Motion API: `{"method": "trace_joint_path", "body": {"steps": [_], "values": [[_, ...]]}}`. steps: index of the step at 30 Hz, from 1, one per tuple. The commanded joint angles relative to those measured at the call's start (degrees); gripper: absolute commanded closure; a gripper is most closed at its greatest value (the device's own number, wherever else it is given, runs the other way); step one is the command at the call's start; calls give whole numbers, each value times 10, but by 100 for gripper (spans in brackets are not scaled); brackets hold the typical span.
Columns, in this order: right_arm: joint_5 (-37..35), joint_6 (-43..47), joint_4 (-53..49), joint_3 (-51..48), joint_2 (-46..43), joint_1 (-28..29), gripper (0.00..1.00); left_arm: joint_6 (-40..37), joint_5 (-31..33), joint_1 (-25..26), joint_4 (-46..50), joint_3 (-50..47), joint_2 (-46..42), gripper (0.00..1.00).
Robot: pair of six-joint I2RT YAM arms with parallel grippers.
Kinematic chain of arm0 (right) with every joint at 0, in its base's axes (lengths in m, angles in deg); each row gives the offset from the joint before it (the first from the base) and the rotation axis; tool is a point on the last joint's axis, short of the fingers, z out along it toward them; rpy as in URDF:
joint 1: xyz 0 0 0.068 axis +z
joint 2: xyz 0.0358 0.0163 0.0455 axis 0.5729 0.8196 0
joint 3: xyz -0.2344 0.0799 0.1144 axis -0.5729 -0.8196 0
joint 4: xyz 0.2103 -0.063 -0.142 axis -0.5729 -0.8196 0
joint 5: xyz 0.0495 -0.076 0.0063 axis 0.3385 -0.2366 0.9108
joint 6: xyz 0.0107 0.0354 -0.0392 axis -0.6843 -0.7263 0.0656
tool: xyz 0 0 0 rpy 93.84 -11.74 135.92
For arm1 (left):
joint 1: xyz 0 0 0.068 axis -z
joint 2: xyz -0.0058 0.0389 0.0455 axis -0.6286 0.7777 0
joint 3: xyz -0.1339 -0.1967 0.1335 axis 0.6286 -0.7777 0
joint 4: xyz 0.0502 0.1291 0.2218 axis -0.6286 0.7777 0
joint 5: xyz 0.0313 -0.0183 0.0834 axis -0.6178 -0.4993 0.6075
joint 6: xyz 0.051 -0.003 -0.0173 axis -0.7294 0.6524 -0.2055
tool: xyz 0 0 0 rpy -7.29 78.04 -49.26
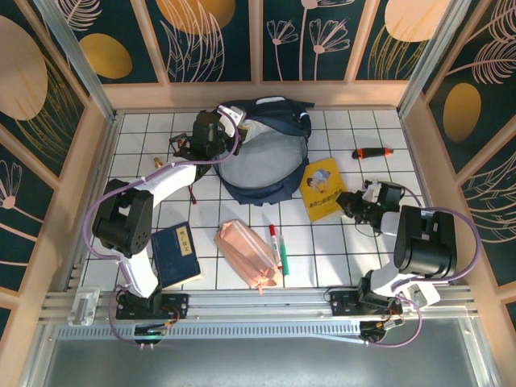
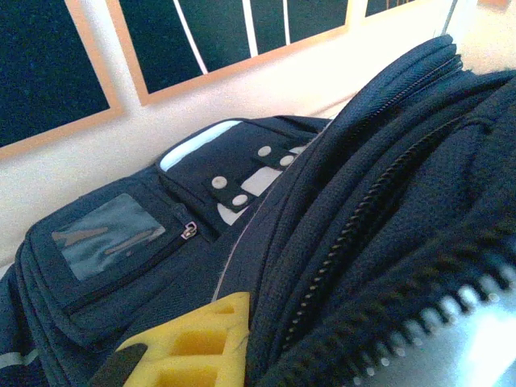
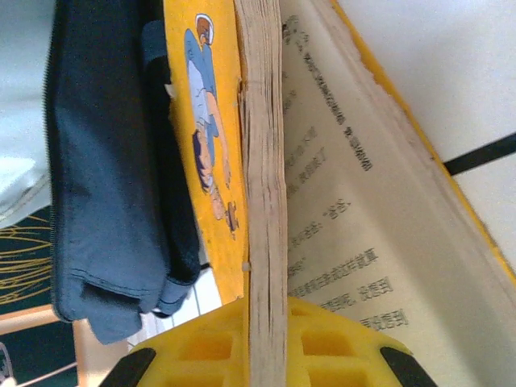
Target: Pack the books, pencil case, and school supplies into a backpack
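Two books lie on the tiled table (image 1: pixel 322 258). The navy book (image 1: pixel 177 254) is flat beside the left arm's base; its small yellow label carries characters too small to read. The yellow book (image 1: pixel 322 187) lies just right of the backpack (image 1: pixel 266 157), cover up, with a blue cartoon figure and a line of print that is illegible from above.

Right gripper (image 1: pixel 349 201) is at that book's right edge. In the right wrist view its yellow fingers (image 3: pixel 201 355) sit either side of the page block, pinching it. The pages beyond are folded open and show columns of Chinese print, too blurred to transcribe.

Left gripper (image 1: pixel 230 122) is at the backpack's far-left rim. In the left wrist view one yellow finger (image 2: pixel 193 347) lies against a zipped fold; I cannot tell whether the fingers are spread or closed. No brand is legible on the pack; a clear-window pocket (image 2: pixel 109 238) and a pale snap-stud tab (image 2: pixel 242 181) are visible.

Pencil case (image 1: pixel 248 254) and marker (image 1: pixel 276 246) lie side by side near the front edge. A red-and-black tool (image 1: pixel 372 152) lies well to the right of the pack.
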Motion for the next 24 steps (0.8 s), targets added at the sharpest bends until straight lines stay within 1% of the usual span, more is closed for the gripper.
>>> {"method": "trace_joint_path", "body": {"steps": [1,4,7,10,13,17,22,24], "values": [[33,-49,67,-7,-34,2,100,12,3,3,-8,1,-32,100],[37,-95,65,-2,-98,-14,100,20,12,3,-11,2,-37,100],[41,-128,46,23,-155,-31,100,25,17,3,-23,2,-45,100],[63,-159,36,64,-181,-27,100,23,16,2,-26,17,-46,100],[64,-178,21,107,-203,-8,100,27,16,3,-28,32,-44,100],[57,-185,-10,165,-216,35,100,45,15,2,-34,48,-35,100],[49,-202,-33,209,-222,67,100,73,28,3,-32,68,-25,100],[42,-216,-25,212,-217,91,100,84,32,2,-29,77,-22,100]]}}
